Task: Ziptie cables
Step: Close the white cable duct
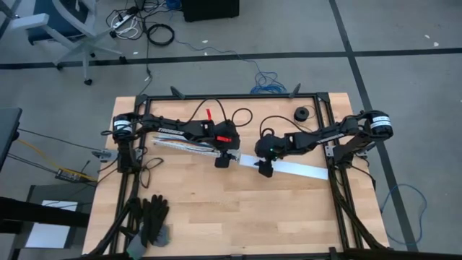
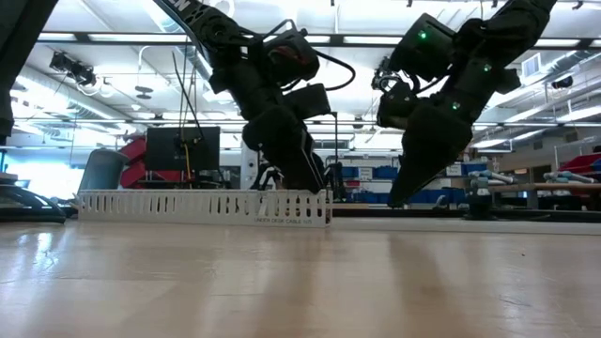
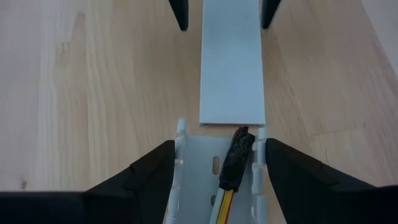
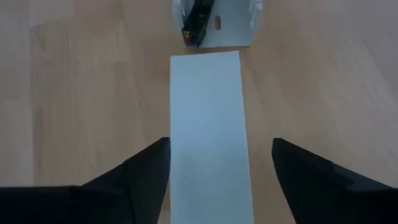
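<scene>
The white slotted channel point(image 1: 189, 146) lies on the table, left of the middle. The cables point(image 3: 225, 200), yellow and red wires with a dark plug end point(image 3: 237, 157), lie inside it. A flat white strip point(image 1: 289, 168) lies on the table in line with the channel's end. My left gripper point(image 1: 224, 160) is at that end of the channel. My right gripper point(image 1: 265, 170) stands open over the strip's near end, one finger on each side of the strip point(image 4: 208, 124), and nothing is held between them. My left gripper is part open over the channel's end, one finger on each side. The fingers slant down from the table's left and point along the channel. The channel lies flat on the table with the plug end between the walls.
A pair of black gloves point(image 1: 151, 220) lies near the table's front left. A small black roll point(image 1: 301, 113) sits at the far right, and a red piece point(image 1: 209, 114) at the far middle. A black frame point(image 1: 238, 95) runs along the table's edges. Bare wood lies in front of the grippers.
</scene>
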`<state>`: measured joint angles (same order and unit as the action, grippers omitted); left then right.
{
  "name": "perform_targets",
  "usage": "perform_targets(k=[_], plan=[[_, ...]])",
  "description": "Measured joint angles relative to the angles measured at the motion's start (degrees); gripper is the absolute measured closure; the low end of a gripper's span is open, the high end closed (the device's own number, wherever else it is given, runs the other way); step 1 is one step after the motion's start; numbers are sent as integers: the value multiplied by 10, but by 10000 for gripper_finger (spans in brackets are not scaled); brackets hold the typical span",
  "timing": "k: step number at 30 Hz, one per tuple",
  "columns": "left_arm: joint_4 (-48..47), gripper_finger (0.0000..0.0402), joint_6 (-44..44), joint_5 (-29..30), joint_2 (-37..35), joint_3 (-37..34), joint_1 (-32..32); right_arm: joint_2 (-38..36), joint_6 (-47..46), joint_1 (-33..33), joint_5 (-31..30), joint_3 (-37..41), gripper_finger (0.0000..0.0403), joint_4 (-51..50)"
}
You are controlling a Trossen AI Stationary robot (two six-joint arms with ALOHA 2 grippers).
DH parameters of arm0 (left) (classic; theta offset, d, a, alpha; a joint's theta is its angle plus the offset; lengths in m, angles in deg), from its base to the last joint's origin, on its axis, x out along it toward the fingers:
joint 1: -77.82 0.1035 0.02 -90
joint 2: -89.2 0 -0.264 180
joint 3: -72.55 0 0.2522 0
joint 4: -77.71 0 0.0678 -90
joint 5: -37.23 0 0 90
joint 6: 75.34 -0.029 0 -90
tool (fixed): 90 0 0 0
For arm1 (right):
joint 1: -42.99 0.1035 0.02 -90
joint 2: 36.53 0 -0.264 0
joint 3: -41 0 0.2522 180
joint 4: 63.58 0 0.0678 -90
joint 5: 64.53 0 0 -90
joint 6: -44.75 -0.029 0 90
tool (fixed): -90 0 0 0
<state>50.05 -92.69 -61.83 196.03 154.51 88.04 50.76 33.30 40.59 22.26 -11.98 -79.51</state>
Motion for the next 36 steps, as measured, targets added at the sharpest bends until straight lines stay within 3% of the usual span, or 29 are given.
perform_targets(k=[7,17,22,36], plan=[[9,179,0,0,0,0,-2,42,7,8,-2,0,132,32],[8,179,1,0,0,0,-2,63,12,8,-13,-1,169,17],[9,179,36,0,0,0,-2,62,7,7,-10,-1,209,15],[8,179,63,0,0,0,-2,63,3,7,3,0,388,50]])
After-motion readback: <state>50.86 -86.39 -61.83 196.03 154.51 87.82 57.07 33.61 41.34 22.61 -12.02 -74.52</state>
